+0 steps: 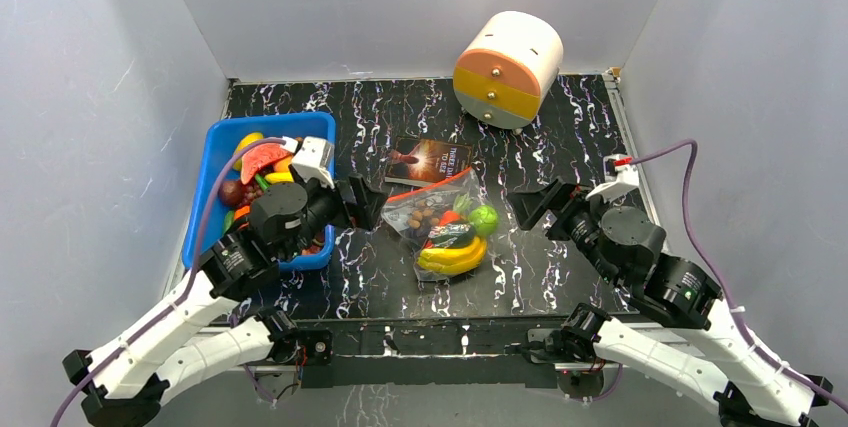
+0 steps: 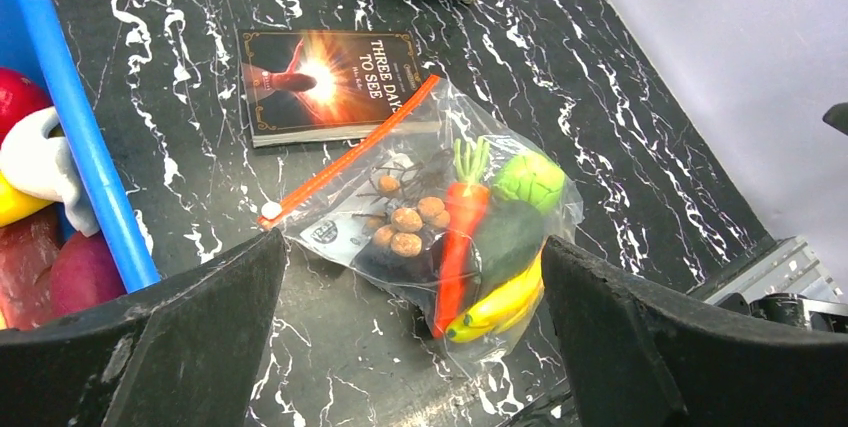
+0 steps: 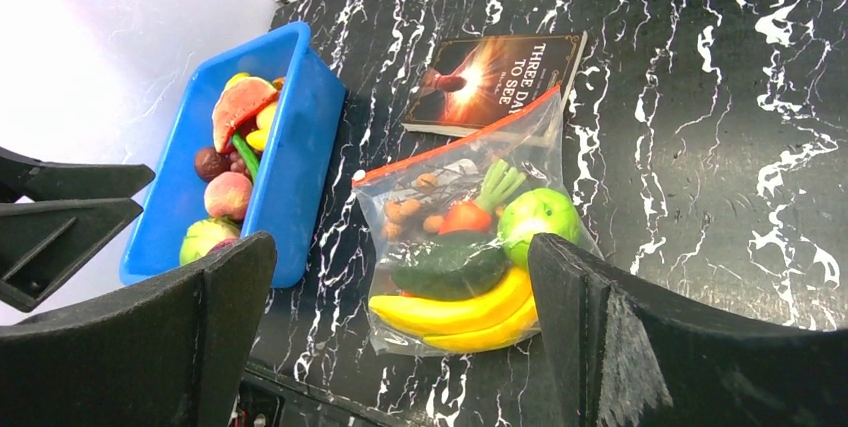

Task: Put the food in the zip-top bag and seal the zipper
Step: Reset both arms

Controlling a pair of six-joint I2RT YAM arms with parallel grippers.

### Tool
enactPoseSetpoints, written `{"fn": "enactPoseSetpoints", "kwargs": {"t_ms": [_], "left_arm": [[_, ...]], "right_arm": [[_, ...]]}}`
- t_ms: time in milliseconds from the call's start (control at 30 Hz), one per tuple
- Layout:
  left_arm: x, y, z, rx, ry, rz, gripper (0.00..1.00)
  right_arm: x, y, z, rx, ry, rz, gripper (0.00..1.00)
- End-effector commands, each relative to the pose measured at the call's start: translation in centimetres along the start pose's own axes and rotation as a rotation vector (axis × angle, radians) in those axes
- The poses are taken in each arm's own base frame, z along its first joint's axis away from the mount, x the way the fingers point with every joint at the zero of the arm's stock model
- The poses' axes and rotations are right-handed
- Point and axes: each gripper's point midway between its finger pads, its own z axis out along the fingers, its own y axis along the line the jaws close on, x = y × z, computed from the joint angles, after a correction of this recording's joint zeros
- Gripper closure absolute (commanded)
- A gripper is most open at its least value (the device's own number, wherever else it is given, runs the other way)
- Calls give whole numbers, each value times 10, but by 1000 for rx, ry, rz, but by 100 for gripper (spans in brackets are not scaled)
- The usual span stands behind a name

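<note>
The zip-top bag [image 1: 447,227] lies flat on the table [image 1: 560,147] between the two arms, packed with food: a banana [image 1: 452,257] at the near end, then a cucumber [image 3: 450,269], a carrot [image 2: 458,232], a green ball [image 1: 483,219] and a brown cluster [image 2: 408,219]. Its zipper [image 2: 345,155] runs straight along the far edge, which rests over a corner of a book [image 1: 428,161], with the pale slider [image 2: 270,210] at the end towards the blue bin [image 1: 215,147]. It looks drawn shut to me, though I can't vouch for the seal. The left gripper [image 1: 368,203] hangs just beside the bag on the bin side, jaws spread wide and empty. The right gripper [image 1: 522,209] faces it from the other side, near but apart, equally wide and holding nothing, so the bag lies free of both. More toy fruit sits in the bin
</note>
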Motion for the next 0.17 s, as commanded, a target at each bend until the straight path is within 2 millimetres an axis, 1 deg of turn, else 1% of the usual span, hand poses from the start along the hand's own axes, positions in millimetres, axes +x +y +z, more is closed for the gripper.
{"fn": "enactPoseSetpoints", "kwargs": {"t_ms": [0,133], "left_arm": [[-14,3,2,-44,-31,-26,2],[-10,4,6,-56,-15,-19,2]], "right_arm": [[-12,4,-5,-7,-28,38,2],[-10,5,-4,-10,-21,41,2]]}}
